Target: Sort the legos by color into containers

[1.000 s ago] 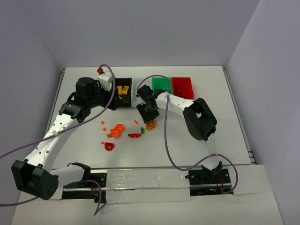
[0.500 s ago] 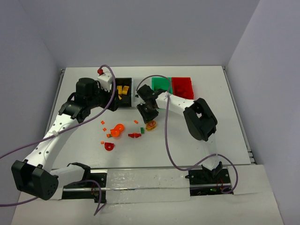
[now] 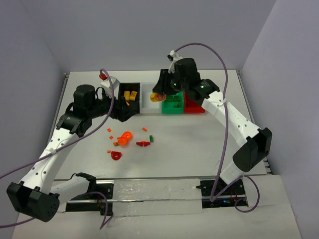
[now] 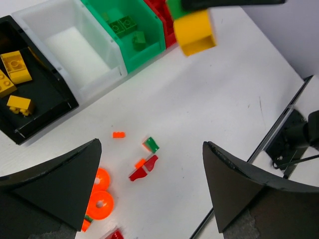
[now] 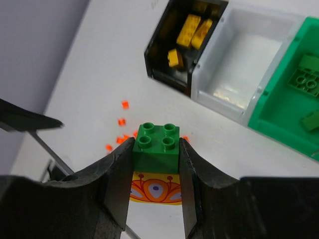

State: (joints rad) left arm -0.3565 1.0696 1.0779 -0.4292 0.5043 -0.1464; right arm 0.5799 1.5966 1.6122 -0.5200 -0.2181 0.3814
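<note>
The right gripper clamps a green brick with a printed yellow brick stuck beneath, held aloft by the white bin and green bin, probably since this two-colour stack needs separating, while the left gripper gapes empty.

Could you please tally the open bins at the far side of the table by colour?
black bin: 1
white bin: 1
green bin: 1
red bin: 1
Total: 4
</note>
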